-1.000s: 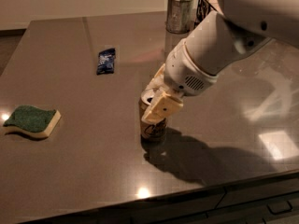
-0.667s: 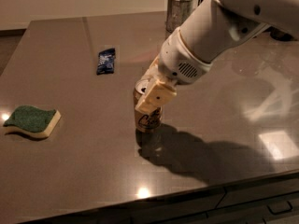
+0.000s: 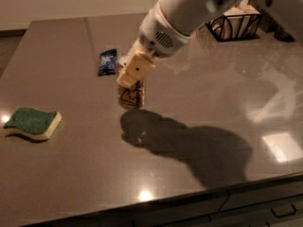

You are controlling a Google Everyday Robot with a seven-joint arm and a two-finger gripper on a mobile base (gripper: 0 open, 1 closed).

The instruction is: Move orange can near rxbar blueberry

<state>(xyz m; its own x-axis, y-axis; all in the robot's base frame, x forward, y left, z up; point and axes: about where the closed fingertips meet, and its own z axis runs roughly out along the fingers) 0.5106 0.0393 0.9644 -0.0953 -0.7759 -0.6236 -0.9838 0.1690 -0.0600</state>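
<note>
Gripper (image 3: 133,78) is pinching the roughly upright orange can (image 3: 131,96) by its top, seemingly just above the desk (image 3: 71,174), close beside the rxbar blueberry (image 3: 107,62), whose wrapper is lying up-left, lengthwise away from the camera.

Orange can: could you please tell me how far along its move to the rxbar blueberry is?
Done: the gripper has its jaws clamped on the orange can, which looks lifted off the table, its shadow apart below it. In hand: the can hangs close to the rxbar blueberry. Left: setting it down beside the bar, releasing.
</note>
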